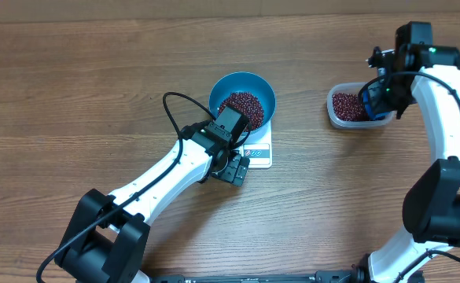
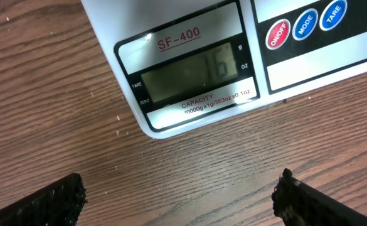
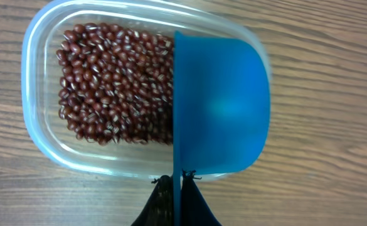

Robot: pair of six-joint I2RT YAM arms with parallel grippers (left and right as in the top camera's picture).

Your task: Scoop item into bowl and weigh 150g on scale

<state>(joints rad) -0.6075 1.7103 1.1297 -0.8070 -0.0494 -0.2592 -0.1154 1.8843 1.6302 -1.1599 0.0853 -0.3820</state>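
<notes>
Closest in, the left claw (image 2: 180,202) hangs wide open over bare tabletop (image 1: 72,94), gripping nothing, its two dark fingertips spread well apart at the bottom corners of the wrist view. Just past them sits the scale (image 2: 189,69), white, near corner towards the claw and not touching it. The display (image 2: 192,76) is faint and its digits are hard to read. There are three round buttons (image 2: 305,24) off to the right.

From overhead, the left arm (image 1: 167,173) slants in across the tabletop, and its wrist covers the scale's near-left part and the near rim of the bowl (image 1: 265,90). The bowl is blue and sits on the scale, with a dark red heap of beans (image 1: 241,104) inside.

Further off to the right and well apart stands the clear tub (image 3: 39,37), with more beans spread across its floor. The right claw (image 3: 177,185) is clenched on the handle of a blue scoop (image 3: 221,107). The scoop hangs over the tub's right end and hides that part of it. I cannot tell whether the scoop carries anything.
</notes>
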